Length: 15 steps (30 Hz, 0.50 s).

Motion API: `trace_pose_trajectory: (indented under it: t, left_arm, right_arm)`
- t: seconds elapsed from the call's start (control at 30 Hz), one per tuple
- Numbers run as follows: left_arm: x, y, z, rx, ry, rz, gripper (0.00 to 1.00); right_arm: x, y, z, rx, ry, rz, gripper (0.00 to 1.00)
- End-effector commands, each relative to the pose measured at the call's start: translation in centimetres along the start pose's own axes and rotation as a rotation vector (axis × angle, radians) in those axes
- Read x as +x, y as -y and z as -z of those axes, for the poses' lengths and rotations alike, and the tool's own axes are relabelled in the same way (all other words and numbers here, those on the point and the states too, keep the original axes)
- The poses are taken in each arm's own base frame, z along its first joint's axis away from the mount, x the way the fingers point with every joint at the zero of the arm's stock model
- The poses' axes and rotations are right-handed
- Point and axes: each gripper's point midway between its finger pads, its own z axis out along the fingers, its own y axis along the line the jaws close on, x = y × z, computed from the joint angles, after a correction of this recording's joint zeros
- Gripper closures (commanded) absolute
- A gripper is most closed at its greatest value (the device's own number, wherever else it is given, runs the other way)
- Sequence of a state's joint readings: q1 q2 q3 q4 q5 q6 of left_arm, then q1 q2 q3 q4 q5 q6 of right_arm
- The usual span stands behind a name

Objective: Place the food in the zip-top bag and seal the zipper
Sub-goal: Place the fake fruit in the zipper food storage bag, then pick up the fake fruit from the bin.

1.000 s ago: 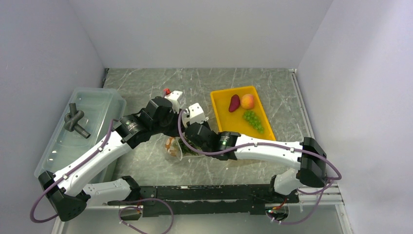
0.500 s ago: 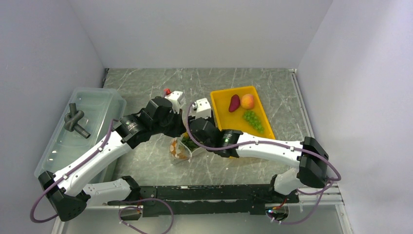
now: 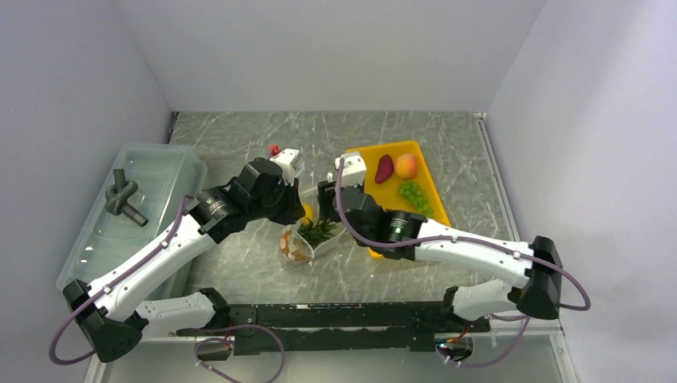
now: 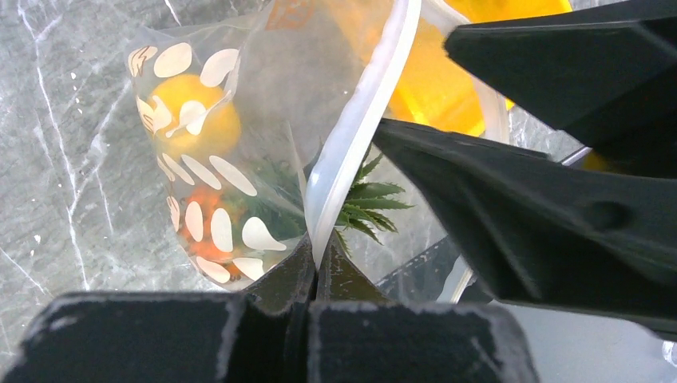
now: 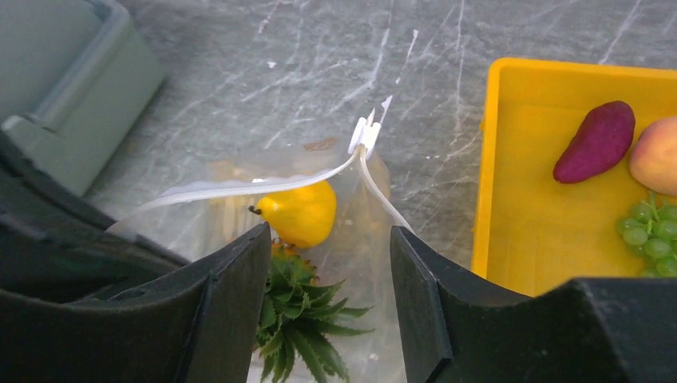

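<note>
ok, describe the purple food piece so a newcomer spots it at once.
Find the yellow tray right of the dotted bag. Three foods lie in it. The purple piece is leftmost: dark, elongated, tapering, unlike the round peach and green grapes.

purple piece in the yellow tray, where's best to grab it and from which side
Probably across its narrow middle, from straight above: the purple piece lies flat and elongated in the yellow tray, with the peach close on one side.
</note>
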<state>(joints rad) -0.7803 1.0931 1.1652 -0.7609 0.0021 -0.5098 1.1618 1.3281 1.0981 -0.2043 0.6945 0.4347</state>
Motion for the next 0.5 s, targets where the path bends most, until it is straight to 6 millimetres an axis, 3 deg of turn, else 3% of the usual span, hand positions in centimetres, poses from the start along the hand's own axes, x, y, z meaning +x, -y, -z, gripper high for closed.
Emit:
trace_pose_trajectory:
  t: [0.0,0.2,0.47]
  left_arm:
    - [-1.5,0.9,0.4,0.029,0.051,0.007,1.00]
    - [-1.6,0.9,0.2,0.027,0.049,0.002,1.00]
    - [-1.6,0.9,0.1,0.026,0.046,-0.003,1.00]
  right_arm:
    - [-2.8,0.2,2.6,-0.061,0.037,-0.070,0.40]
    - [-4.4,1.6,5.1,-0.082,0.060,-0.089,0.38]
    - [-6.0,6.0,6.3,0.039,0.091,-0.084,0.35]
